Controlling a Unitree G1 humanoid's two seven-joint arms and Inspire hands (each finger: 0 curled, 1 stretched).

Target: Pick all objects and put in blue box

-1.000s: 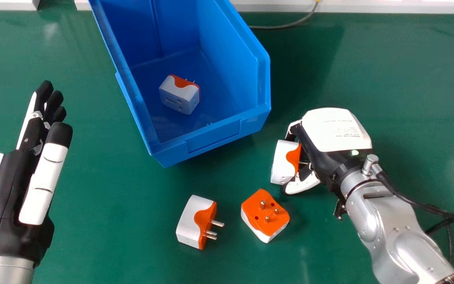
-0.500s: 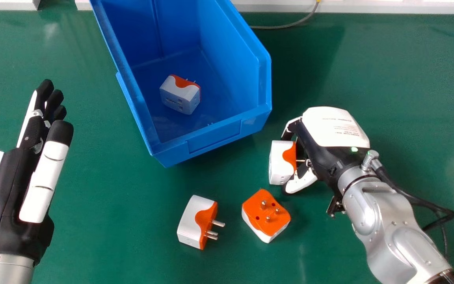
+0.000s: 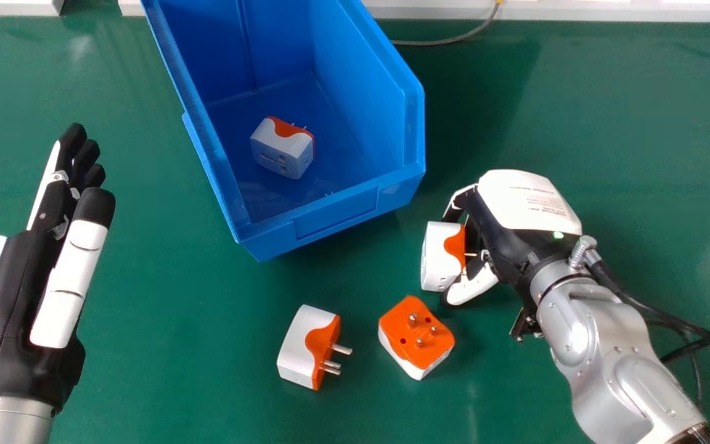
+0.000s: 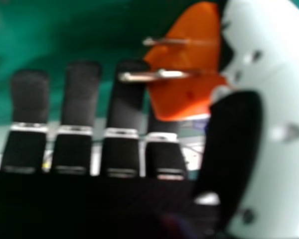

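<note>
My right hand (image 3: 524,206) is low over the table, right of the blue box (image 3: 336,213). Its fingers and thumb are curled round a white and orange plug adapter (image 3: 438,256), pins facing the palm. In the right hand view, the right hand's thumb (image 4: 234,144) is against the adapter's white side. Two more lie on the table: one adapter on its side (image 3: 299,345), pins pointing right, and an adapter with pins upward (image 3: 413,333). Another adapter (image 3: 281,148) rests inside the box. My left hand (image 3: 28,296) stands open at the left.
A grey cable (image 3: 447,42) crosses the far side of the green table (image 3: 164,345) behind the box. White edging (image 3: 552,11) runs along the back. The box's front right corner is close to the right hand.
My right hand and the adapter in it have shifted and turned slightly, the adapter ending a little farther left. The forearm has swung slightly left. The left hand is nearly still.
</note>
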